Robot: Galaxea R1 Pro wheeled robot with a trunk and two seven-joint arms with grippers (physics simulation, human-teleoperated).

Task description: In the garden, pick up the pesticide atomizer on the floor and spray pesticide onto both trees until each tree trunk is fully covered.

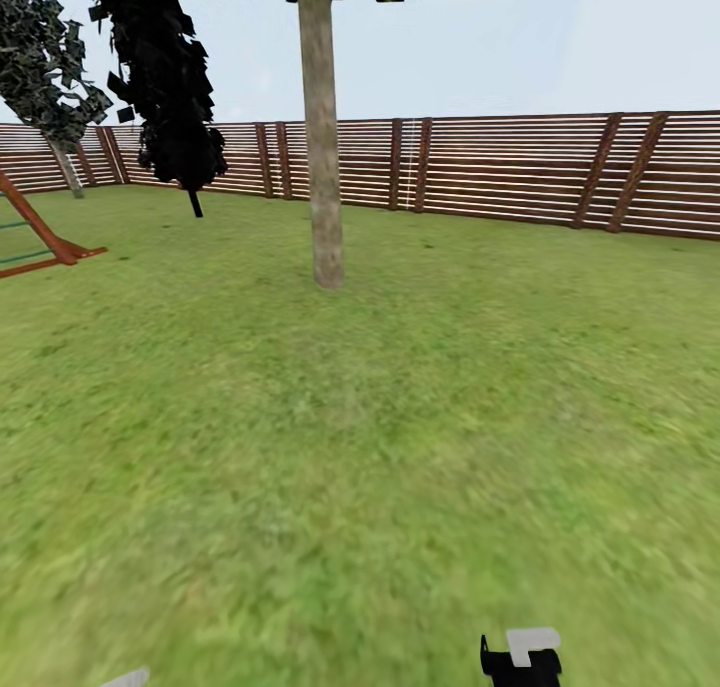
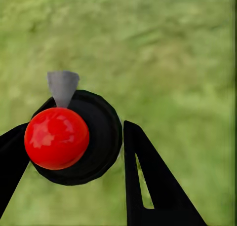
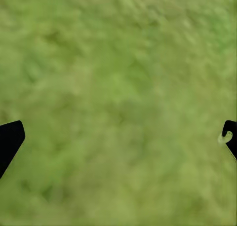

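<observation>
The pesticide atomizer (image 2: 74,137), with a red ball top, round black body and grey nozzle, sits between the two black fingers of my left gripper (image 2: 76,125), which is shut on it above the grass floor (image 2: 177,53). My right gripper (image 3: 123,125) is open over bare grass, its fingertips (image 3: 10,139) far apart. In the head view a tree trunk (image 1: 322,167), pale grey-brown and straight, rises from the lawn ahead, a little left of centre. Another tree (image 1: 45,67) with a leaning pale trunk stands far left by the fence.
A reddish-brown slat fence (image 1: 500,167) runs across the back of the garden. A very dark tree (image 1: 170,87) stands at the back left. A red-brown play frame (image 1: 45,242) pokes in at the left edge. Open lawn (image 1: 400,447) lies between me and the near trunk.
</observation>
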